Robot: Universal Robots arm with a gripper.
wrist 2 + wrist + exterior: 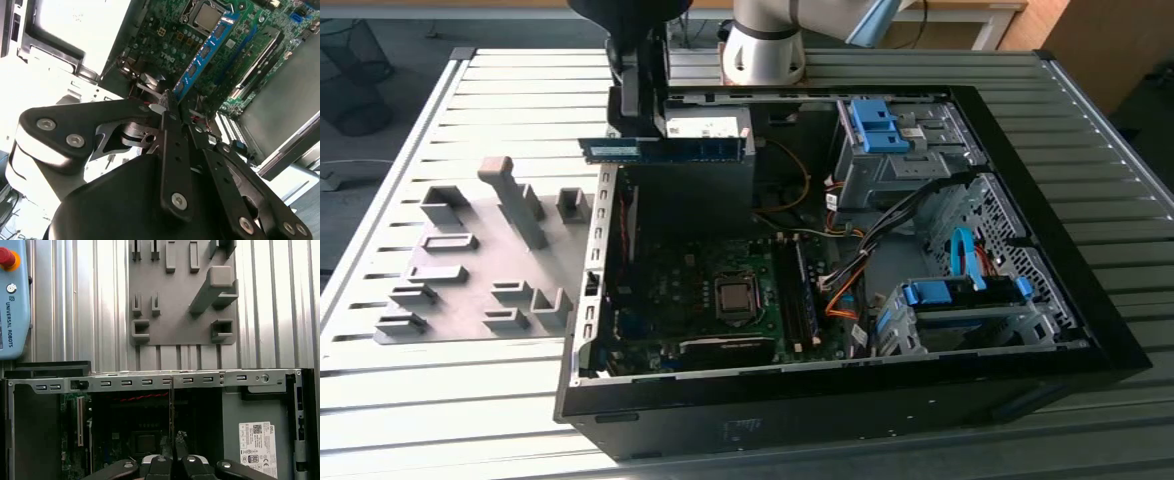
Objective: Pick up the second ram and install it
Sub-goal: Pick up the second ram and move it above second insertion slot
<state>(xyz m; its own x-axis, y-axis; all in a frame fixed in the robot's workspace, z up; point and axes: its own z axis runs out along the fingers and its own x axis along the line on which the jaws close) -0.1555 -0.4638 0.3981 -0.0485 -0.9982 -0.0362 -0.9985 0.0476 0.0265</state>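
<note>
Fingers (pixel 630 125) gripping second ram (pixel 670 149), above motherboard (pixel 680 272), power supply (pixel 700 190) and fixture blocks (pixel 515 200) nearby

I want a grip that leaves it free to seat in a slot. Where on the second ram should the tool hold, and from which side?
Pinch the second ram across its two flat faces at the upper long edge, coming from above. It hangs on edge, level, over the open case, leaving the lower edge free. The tool grips it that way.
</note>
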